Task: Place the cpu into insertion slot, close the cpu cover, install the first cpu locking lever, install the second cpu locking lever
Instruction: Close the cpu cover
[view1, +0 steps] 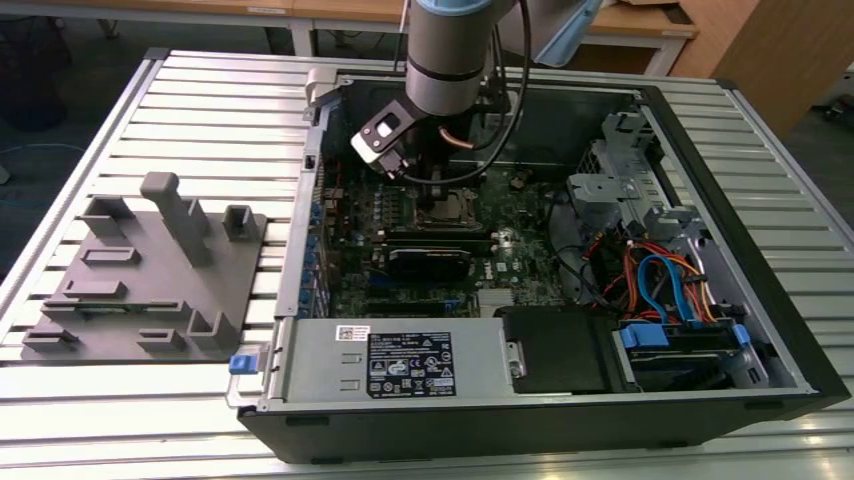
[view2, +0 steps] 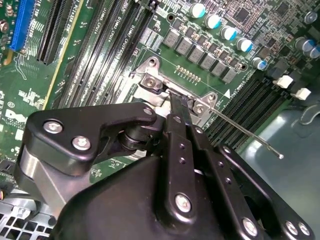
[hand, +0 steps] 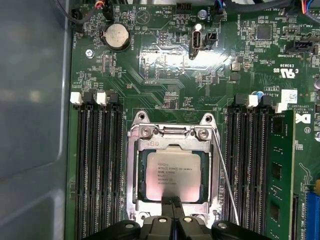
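- Cpu (hand: 172, 172): lies flat in the insertion slot (hand: 130, 165), metal top up, framed by the closed cpu cover (hand: 170, 142).
- Fingers (hand: 167, 212): pressed together, tips at the cover's edge.
- Locking lever (hand: 227, 180): thin rod, long axis along the slot's side, slanting slightly outward.

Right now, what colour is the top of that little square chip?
The cpu is dull silver-grey with dark print, clearest in the first wrist view.
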